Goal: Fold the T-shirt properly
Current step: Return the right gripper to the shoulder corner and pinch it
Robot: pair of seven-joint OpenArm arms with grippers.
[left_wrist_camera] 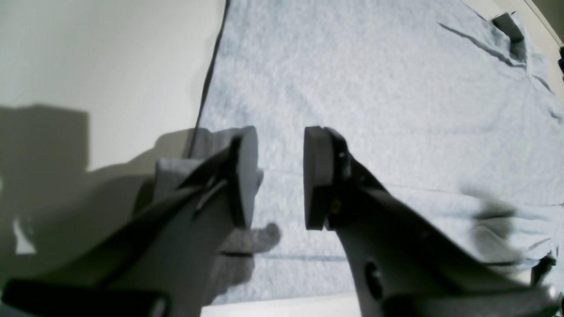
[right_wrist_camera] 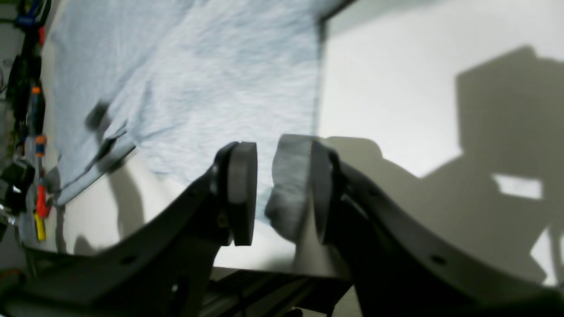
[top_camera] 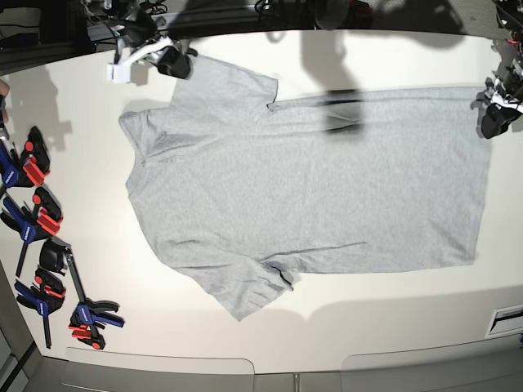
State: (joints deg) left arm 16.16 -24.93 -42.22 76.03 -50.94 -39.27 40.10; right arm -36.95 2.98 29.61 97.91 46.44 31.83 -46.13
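The tabletop (top_camera: 392,327) carries the T-shirt (top_camera: 310,188) spread flat across its middle, collar toward nine o'clock and hem toward three, with clamps (top_camera: 41,245) lying off at eight o'clock. The left gripper (left_wrist_camera: 280,176) hangs empty over the shirt's edge, jaws half apart. The right gripper (right_wrist_camera: 263,189) likewise has nothing between its half-closed jaws.

The large light heather-grey short-sleeved T-shirt (top_camera: 310,180) lies spread on the white table (top_camera: 392,310), with red-and-blue clamps (top_camera: 41,245) left of it.
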